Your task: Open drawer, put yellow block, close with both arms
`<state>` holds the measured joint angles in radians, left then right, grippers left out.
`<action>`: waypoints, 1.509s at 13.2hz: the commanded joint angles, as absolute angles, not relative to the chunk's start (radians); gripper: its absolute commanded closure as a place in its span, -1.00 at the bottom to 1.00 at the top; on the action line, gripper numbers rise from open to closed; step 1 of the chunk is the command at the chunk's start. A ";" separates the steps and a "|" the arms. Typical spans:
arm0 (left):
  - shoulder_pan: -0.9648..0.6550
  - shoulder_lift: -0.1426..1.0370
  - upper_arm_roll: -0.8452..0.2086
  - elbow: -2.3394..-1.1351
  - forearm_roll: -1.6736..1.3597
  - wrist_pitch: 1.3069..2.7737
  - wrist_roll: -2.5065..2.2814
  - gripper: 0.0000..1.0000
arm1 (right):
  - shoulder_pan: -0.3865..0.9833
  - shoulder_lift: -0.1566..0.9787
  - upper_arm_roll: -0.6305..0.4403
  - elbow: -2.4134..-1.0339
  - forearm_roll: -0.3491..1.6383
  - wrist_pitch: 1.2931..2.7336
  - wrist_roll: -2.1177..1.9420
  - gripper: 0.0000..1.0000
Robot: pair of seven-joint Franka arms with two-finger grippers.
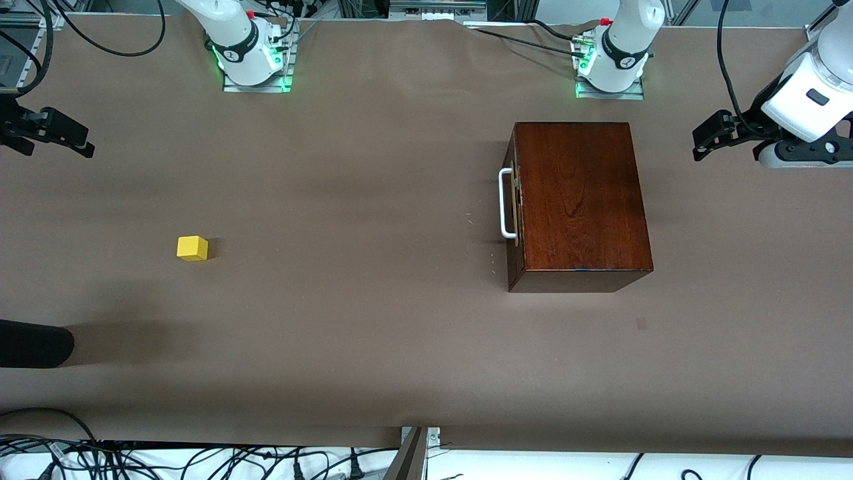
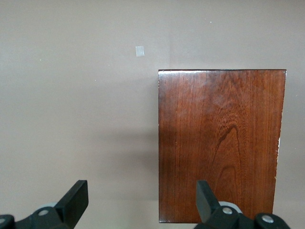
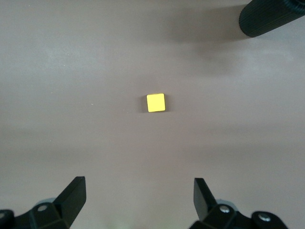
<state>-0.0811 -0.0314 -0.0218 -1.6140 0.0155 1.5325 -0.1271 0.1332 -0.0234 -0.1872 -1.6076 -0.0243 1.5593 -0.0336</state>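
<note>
The glossy mahogany box (image 1: 580, 200) stands toward the left arm's end of the table. Its drawer is shut: only the dark front with the white bar handle (image 1: 506, 203) shows, facing the right arm's end. The box top also shows in the left wrist view (image 2: 221, 143). The yellow block (image 1: 192, 248) lies on the table toward the right arm's end and shows in the right wrist view (image 3: 156, 102). My left gripper (image 1: 701, 140) (image 2: 141, 193) is open and empty, up over the table by the box. My right gripper (image 1: 85, 143) (image 3: 139, 188) is open and empty, up over the table's right-arm end.
A black cylinder (image 1: 33, 343) (image 3: 271, 16) reaches in at the table's right-arm end, nearer to the front camera than the block. A small pale patch (image 1: 641, 323) (image 2: 139, 51) marks the brown table cover (image 1: 373, 267) near the box. Cables lie along the table's edges.
</note>
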 commanded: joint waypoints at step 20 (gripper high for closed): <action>-0.075 -0.049 -0.032 -1.634 0.038 1.548 -0.120 -1.00 | 0.129 -0.020 -0.179 -1.575 -0.028 1.531 -0.028 -1.00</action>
<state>-0.0810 -0.0314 -0.0219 -1.6150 0.0155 1.5326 -0.1271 0.1332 -0.0232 -0.1869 -1.5960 -0.0243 1.5561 -0.0336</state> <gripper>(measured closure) 0.000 0.000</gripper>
